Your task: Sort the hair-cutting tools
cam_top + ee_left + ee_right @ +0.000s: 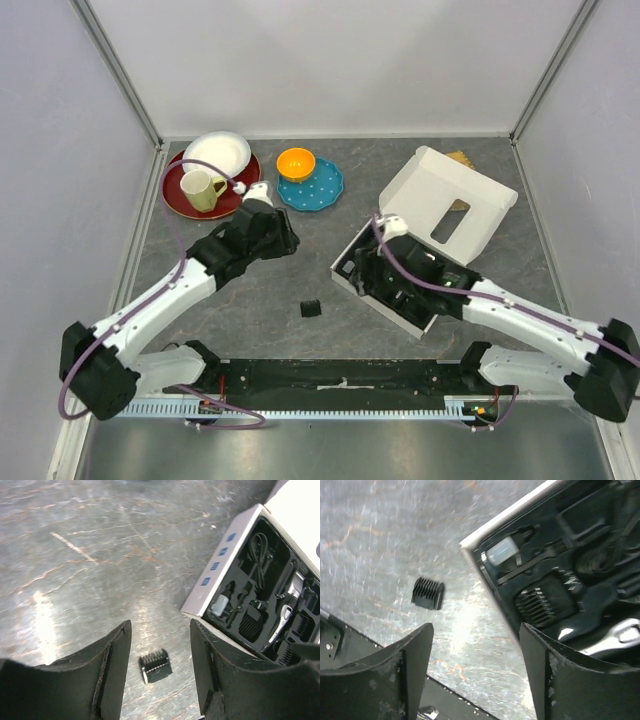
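One comb attachment point(311, 309): we find it 8 o'clock of box point(455, 190).
Left end effector point(160, 629): parted, empty.
Right end effector point(476, 630): parted, empty.

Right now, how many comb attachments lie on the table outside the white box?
1. The comb attachment lies on the table, between the left arm and the right arm, left of the white box. Either arm could hide another.

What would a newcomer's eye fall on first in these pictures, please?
The open white box right of centre stands out first, a silver clipper lying inside. One black comb lies alone on the grey table, left of the box toward the near edge. At the back, an orange bowl sits on a teal plate.
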Motion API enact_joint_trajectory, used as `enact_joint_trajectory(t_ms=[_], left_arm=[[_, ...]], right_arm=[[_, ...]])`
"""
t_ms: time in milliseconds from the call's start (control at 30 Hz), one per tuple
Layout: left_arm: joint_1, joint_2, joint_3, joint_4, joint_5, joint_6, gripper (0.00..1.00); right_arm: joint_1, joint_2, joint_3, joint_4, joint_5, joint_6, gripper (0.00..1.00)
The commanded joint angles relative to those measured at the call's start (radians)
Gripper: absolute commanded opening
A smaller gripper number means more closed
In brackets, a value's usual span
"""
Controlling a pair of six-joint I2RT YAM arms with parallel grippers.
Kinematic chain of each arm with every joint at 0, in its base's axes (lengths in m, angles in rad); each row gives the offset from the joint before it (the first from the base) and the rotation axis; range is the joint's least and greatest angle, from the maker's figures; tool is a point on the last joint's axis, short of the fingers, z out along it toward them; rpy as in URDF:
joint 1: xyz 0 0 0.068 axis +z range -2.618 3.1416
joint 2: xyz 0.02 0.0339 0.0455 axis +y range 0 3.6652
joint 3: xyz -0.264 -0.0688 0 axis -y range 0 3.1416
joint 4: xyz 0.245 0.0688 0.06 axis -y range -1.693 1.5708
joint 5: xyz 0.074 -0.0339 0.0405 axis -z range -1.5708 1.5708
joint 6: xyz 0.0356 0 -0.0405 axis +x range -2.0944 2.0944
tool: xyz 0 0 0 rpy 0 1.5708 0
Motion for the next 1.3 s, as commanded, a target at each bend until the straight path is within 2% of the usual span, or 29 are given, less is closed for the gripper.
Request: enact_joint_trajectory(t_ms=[0, 67, 200, 300, 400, 600, 967, 1067, 1167, 1267], left_arm=[[0.063, -0.093, -0.037, -0.078, -0.068, -0.046, 0.58], [0.102, -0.110, -0.051, -0.101, -0.076, -0.051, 0.59], [0.155, -0.141, -0.066, -0.168, -0.143, -0.054, 0.60], [0.194, -0.145, -0.074, -0.201, -0.183, -0.052, 0.61], [0.234, -0.155, -0.095, -0.207, -0.165, -0.046, 0.62], [0.277, -0.168, -0.134, -0.181, -0.112, -0.034, 0.62], [0.286, -0.198, -0.151, -0.167, -0.091, -0.031, 0.62], [0.286, -0.198, -0.155, -0.164, -0.085, -0.029, 0.62], [0.286, -0.196, -0.161, -0.150, -0.054, -0.019, 0.62], [0.286, -0.196, -0.167, -0.138, -0.028, -0.009, 0.62]], right_arm=[[0.140, 0.102, 0.049, 0.129, 0.025, -0.009, 0.81], [0.215, 0.168, 0.074, 0.129, 0.086, 0.009, 0.84], [0.289, 0.329, 0.151, 0.095, 0.163, 0.067, 0.91], [0.321, 0.416, 0.175, 0.100, 0.192, 0.104, 0.94], [0.344, 0.510, 0.214, 0.111, 0.199, 0.118, 0.97], [0.384, 0.696, 0.335, 0.054, 0.288, 0.179, 0.98], [0.389, 0.823, 0.379, 0.028, 0.333, 0.253, 0.98], [0.391, 0.857, 0.390, 0.017, 0.318, 0.265, 0.89], [0.389, 0.900, 0.422, -0.009, 0.305, 0.267, 0.69], [0.391, 0.921, 0.424, -0.014, 0.293, 0.273, 0.58]])
